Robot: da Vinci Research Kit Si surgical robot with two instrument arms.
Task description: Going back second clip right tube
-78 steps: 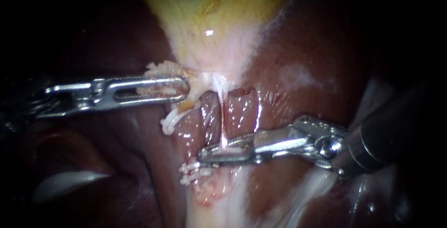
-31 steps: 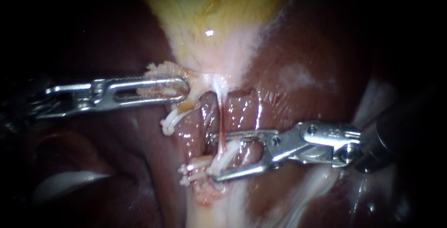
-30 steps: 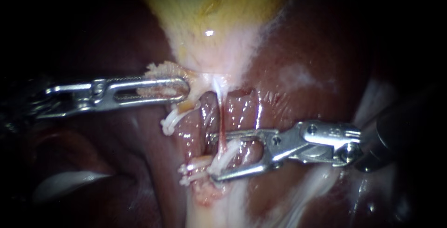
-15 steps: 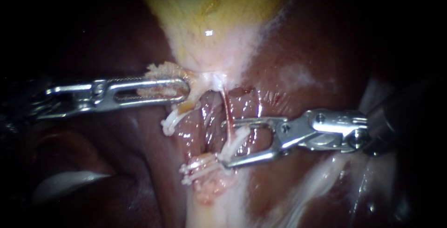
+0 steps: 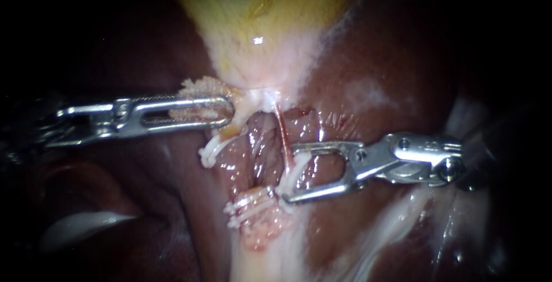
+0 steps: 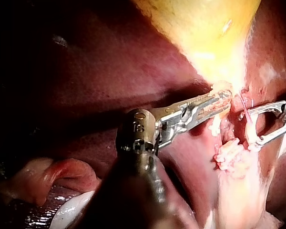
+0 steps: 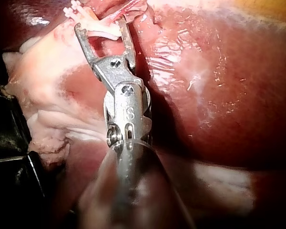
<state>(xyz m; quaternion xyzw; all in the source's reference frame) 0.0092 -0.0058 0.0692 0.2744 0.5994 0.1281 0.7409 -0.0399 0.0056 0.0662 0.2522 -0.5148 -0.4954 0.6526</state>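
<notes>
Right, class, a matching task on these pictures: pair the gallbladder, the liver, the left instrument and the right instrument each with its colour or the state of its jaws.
Things:
1 gallbladder
2 liver
3 left instrument
4 right instrument

Colours and states:
A jaws open, with a white clip on the tube between them
B yellow
C jaws shut on pale tissue at the gallbladder's narrow end
D dark red

Pairs: 1-B; 2-D; 3-C; 4-A.
</notes>
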